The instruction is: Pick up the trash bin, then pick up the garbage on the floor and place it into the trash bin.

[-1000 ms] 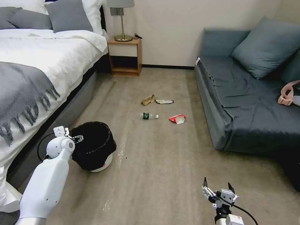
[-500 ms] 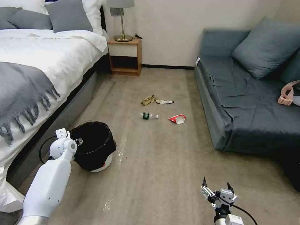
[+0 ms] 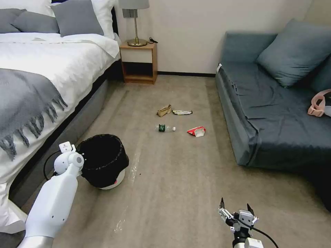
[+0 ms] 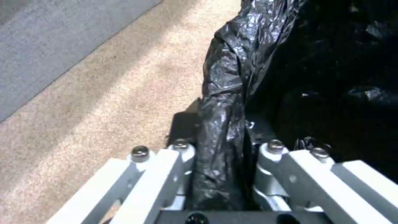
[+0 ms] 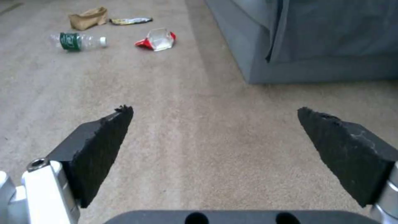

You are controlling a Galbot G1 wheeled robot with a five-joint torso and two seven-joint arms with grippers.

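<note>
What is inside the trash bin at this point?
Only the crinkly black bag lining the trash bin shows; its dark bottom cannot be made out. The left gripper clamps the bagged rim.

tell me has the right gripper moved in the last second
Yes. The right gripper has dropped lower and slightly toward the robot's left, judged against the sofa.

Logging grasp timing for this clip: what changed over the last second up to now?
The left gripper went down onto the trash bin at its bed-side rim and now pinches the black bag-covered wall. The right gripper sank slightly, open. The bin is on the floor as before; the bottle, red-white packet, paper bag and snack wrapper have not moved.
</note>
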